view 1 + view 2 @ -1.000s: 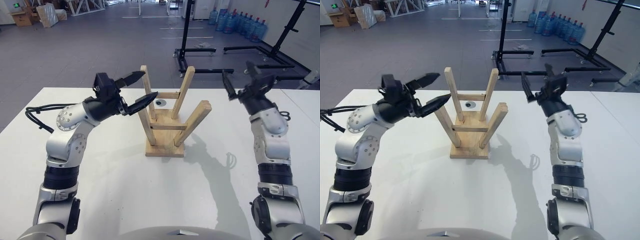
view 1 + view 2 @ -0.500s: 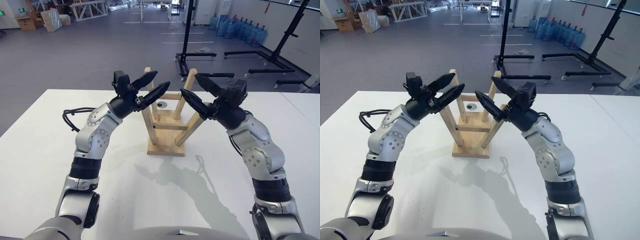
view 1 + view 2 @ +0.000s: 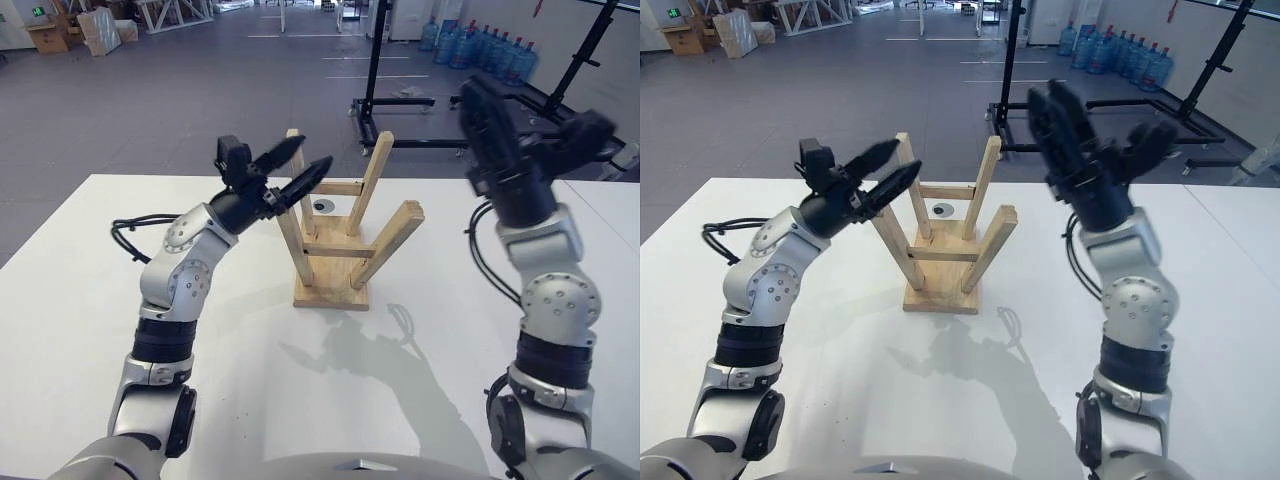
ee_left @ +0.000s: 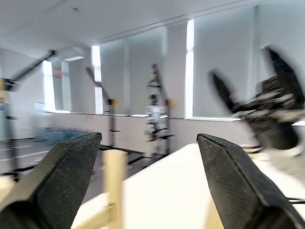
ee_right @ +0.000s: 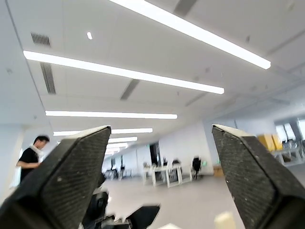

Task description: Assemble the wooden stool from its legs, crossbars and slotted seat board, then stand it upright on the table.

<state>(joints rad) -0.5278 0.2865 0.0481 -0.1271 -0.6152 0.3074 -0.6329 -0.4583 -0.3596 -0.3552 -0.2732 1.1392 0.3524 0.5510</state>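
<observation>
The wooden stool (image 3: 340, 235) stands upside down on the white table (image 3: 250, 380), seat board (image 3: 331, 294) flat on the surface, legs and crossbars pointing up. My left gripper (image 3: 316, 150) is open at the top of the far left leg (image 4: 114, 186), whose end is not between the fingers (image 4: 62, 176). My right gripper (image 3: 540, 100) is open and held high to the right of the stool, well clear of it, pointing up toward the ceiling with nothing between its fingers (image 5: 71, 176).
A round grommet (image 3: 322, 206) sits in the table just behind the stool. A black cable (image 3: 130, 225) loops beside my left arm. Beyond the table's far edge stand black frames (image 3: 385, 95) and water bottles (image 3: 490, 55). Bare table lies in front of the stool.
My right gripper has swung up and away from the stool's right legs to a raised spot on the right. My left gripper stays open by the far left leg.
</observation>
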